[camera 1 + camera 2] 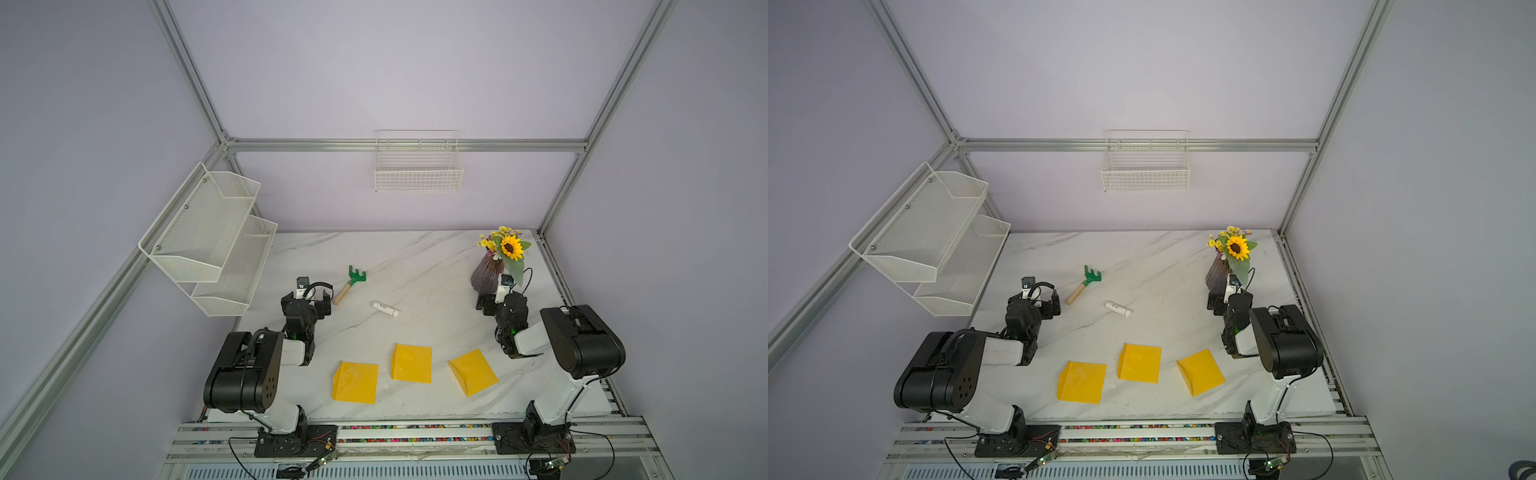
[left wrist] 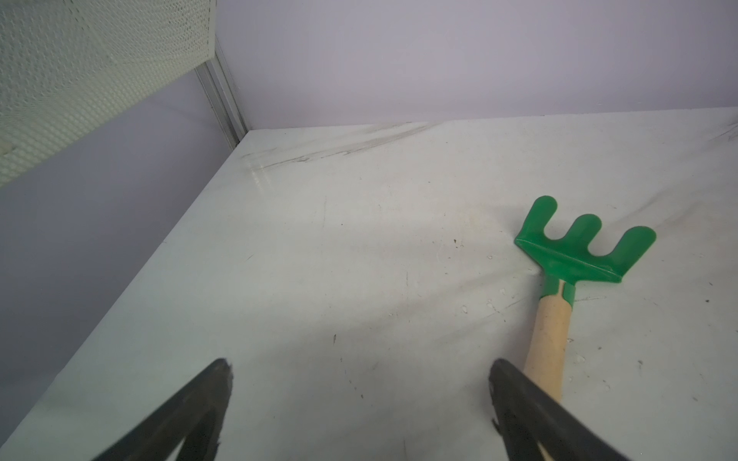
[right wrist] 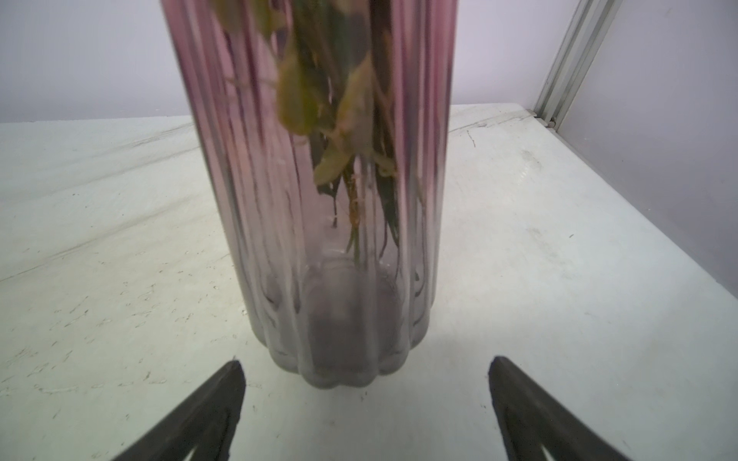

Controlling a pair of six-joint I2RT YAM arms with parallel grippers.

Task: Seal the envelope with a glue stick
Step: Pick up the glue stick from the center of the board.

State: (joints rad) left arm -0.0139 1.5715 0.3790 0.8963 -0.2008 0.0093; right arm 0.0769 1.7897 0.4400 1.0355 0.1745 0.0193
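Yellow paper is the job: in both top views three envelopes lie flat in a row on the marble bench, and I take the middle envelope as my mark; whether its flap is up I cannot tell. The glue stick lies on its side on bare bench beyond the middle envelope, a little to its left and well apart from it, touching nothing. Farther beyond and more to the left lies a toy rake, with my left tool by its handle end. Beyond the middle envelope to the right stands a vase of flowers, my right tool before it. In the left wrist view my left tool has its jaws spread wide and empty, the rake handle running beside one finger. In the right wrist view my right tool is likewise spread wide, holding nothing, the vase foot just ahead of the gap. I judge the step in hand to be fetching the glue stick, not yet begun. To do it well I would lift the left tool clear of the rake, come down with the jaws across the tube's length, and close gently on the labelled body, since a round tube may roll; that leaves the cap free for my right tool.
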